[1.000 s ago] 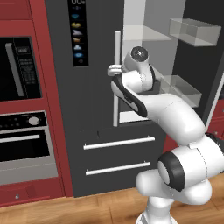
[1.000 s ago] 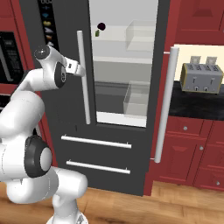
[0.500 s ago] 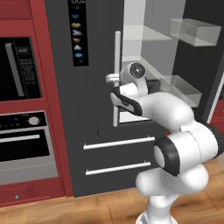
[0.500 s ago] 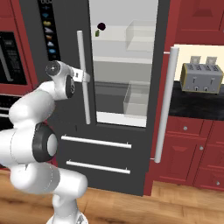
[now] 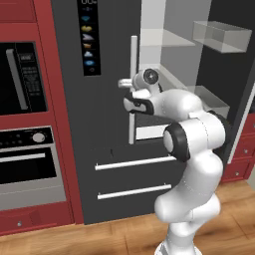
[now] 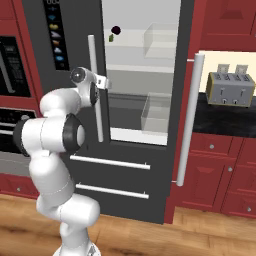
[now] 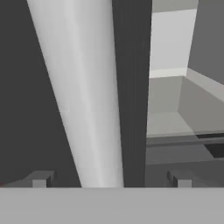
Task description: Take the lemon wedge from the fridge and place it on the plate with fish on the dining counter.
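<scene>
Straddling the left door's pale bar handle [image 7: 83,96] with jaws spread wide and released, the gripper [image 7: 109,177] gripped nothing. Beyond it, the fridge [image 6: 140,165] stood open, and the lemon wedge [image 6: 111,38] lay on its top shelf beside a dark lump [image 6: 116,30].

The fridge [image 6: 135,100] stands with its right door swung open, showing white shelves inside. On the top shelf [image 6: 125,36] a tiny yellow-green lemon wedge [image 6: 111,38] lies just beside a small dark round lump [image 6: 116,30], with a clear bin [image 6: 161,40] on the open door further right. A second clear bin [image 6: 156,112] sits lower on the inside of that door. On the black counter [image 6: 225,114] to the right stands a toaster [image 6: 229,88]
</scene>
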{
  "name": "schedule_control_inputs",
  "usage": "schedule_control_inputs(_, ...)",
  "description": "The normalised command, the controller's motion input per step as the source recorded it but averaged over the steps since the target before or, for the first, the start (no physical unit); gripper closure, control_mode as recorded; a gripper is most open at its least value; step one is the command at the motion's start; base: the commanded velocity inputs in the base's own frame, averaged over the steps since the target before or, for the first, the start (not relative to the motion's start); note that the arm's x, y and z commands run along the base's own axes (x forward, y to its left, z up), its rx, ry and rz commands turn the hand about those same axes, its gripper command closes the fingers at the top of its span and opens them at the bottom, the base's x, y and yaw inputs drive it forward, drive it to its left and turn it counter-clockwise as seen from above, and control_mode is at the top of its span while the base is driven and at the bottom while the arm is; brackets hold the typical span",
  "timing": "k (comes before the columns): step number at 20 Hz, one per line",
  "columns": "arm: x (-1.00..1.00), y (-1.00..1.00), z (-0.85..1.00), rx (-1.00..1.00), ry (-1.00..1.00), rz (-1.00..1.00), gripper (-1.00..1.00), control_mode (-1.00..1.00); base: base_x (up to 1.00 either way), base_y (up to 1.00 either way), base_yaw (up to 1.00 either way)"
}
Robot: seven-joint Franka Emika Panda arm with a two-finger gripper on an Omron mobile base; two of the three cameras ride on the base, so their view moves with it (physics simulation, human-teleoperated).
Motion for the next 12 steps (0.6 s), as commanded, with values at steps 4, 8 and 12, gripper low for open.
schedule_control_inputs(4,0.88,0.01,-0.25,0.0,0.0,0.0,-1.0,-1.0,0.0,0.0,0.0)
schedule_control_inputs(8,0.52,0.1,-0.13,0.0,0.0,0.0,1.0,-1.0,0.0,0.0,0.0)
schedule_control_inputs(12,0.03,0.03,0.0,0.0,0.0,-0.02,1.0,-1.0,0.0,0.0,0.0)
